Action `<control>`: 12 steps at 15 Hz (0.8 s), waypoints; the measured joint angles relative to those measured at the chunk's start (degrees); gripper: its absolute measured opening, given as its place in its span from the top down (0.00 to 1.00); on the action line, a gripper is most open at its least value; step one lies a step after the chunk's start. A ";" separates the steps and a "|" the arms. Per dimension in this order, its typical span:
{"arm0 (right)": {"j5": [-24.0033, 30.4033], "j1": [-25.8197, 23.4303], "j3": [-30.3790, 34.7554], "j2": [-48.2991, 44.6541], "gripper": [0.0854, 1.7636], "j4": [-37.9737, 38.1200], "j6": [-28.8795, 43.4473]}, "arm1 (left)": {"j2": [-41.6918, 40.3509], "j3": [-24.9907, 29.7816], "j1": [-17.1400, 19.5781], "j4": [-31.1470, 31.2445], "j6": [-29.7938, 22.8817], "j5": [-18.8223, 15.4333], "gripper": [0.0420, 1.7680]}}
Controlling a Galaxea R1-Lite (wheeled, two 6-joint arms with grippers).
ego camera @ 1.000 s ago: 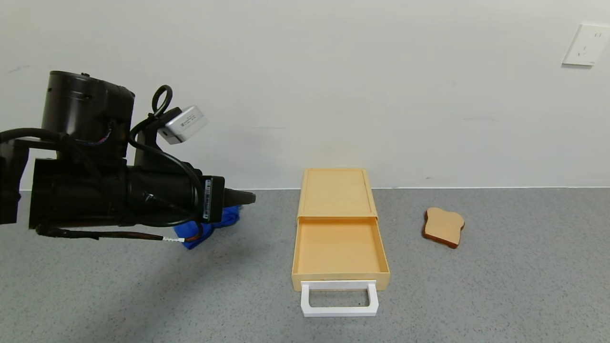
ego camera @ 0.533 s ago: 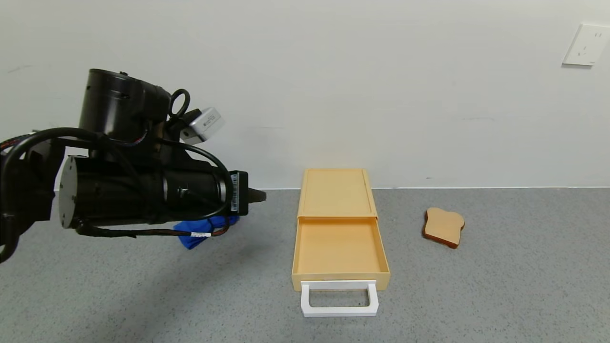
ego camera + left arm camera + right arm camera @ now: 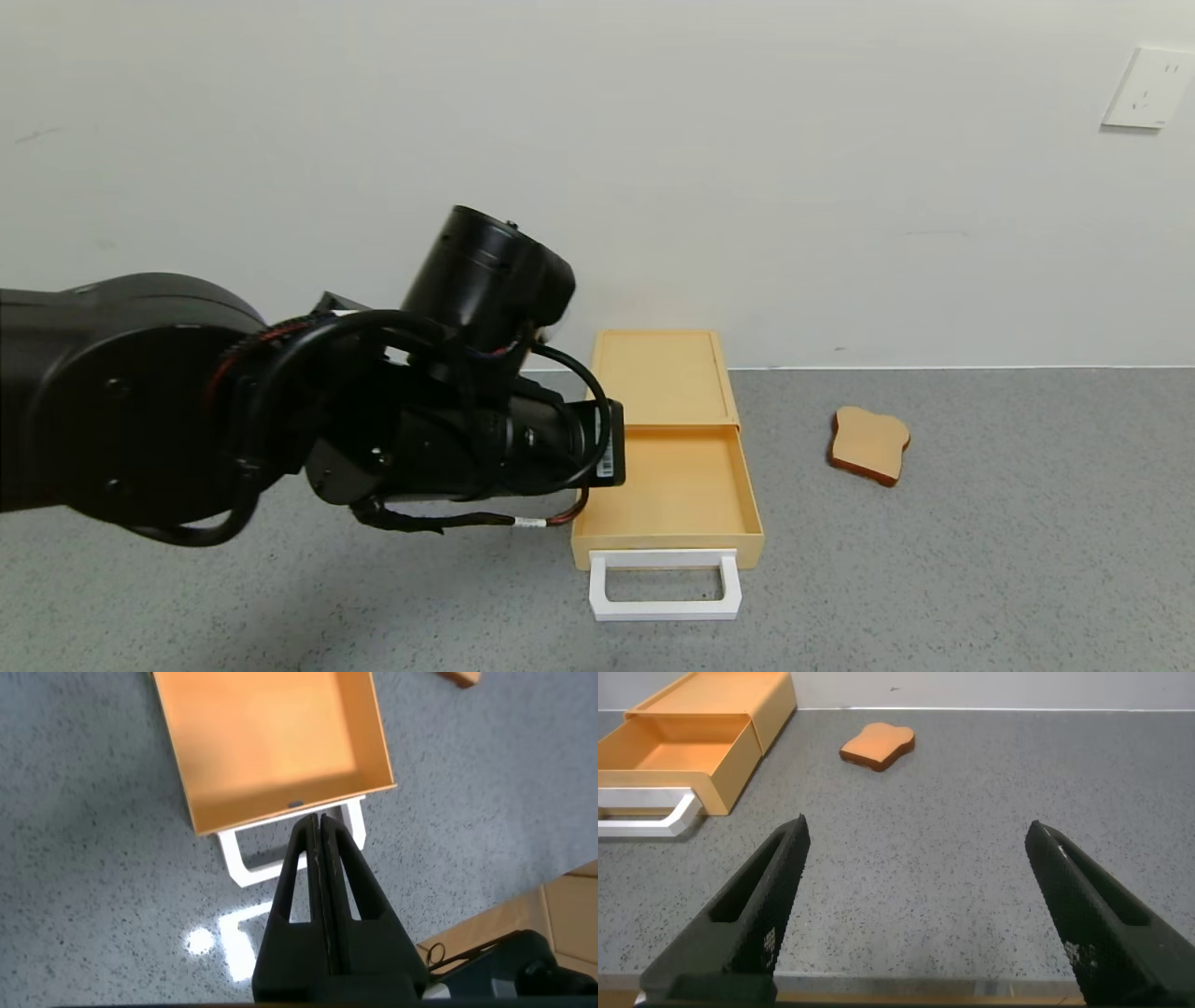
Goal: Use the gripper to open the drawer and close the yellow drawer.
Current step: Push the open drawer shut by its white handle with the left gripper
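The pale yellow drawer (image 3: 665, 485) stands pulled out of its yellow casing (image 3: 659, 373), its white loop handle (image 3: 665, 586) toward me. My left arm (image 3: 467, 439) reaches in from the left, and its wrist end covers the drawer's left edge; its fingers are hidden in the head view. In the left wrist view my left gripper (image 3: 314, 821) is shut and empty, with its tips above the handle (image 3: 245, 859) just outside the drawer's front wall (image 3: 280, 812). My right gripper (image 3: 919, 826) is open and empty, well above the table to the right of the drawer (image 3: 677, 756).
A tan toast slice (image 3: 869, 444) lies on the grey table right of the drawer, also in the right wrist view (image 3: 877, 747). A white wall with an outlet (image 3: 1148, 87) stands right behind the casing.
My left arm has swung right from the table's left side to the drawer and turned its wrist downward. It now hides the blue cloth seen earlier. The drawer has not moved.
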 joint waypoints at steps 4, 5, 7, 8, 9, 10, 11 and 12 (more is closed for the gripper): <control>0.02 0.00 0.00 0.00 0.04 0.00 0.05 | 6.23 -2.58 -4.44 2.34 -5.66 6.51 0.96; 0.02 0.00 0.00 0.00 0.04 0.00 0.00 | 7.80 -2.69 -5.14 2.32 -7.51 8.08 0.96; 0.02 -0.02 0.00 0.00 0.04 0.00 0.00 | 10.51 -2.17 -6.03 1.79 -9.98 10.59 0.96; 0.02 0.00 0.00 0.00 0.04 0.00 -0.01 | 11.33 -1.51 -6.41 1.52 -10.15 10.81 0.96; 0.02 0.00 0.00 0.00 0.04 0.00 0.02 | 12.07 -0.79 -6.89 1.40 -10.20 11.12 0.96; -0.02 0.00 0.00 0.00 0.04 0.00 0.00 | 12.71 -0.13 -7.50 1.35 -10.25 11.91 0.96; 0.00 0.00 0.00 0.00 0.04 0.00 0.00 | 13.31 0.59 -8.07 0.66 -10.46 12.61 0.96; 0.02 0.00 0.00 0.00 0.04 0.00 0.00 | 13.90 1.57 -8.48 -1.84 -10.62 12.90 0.96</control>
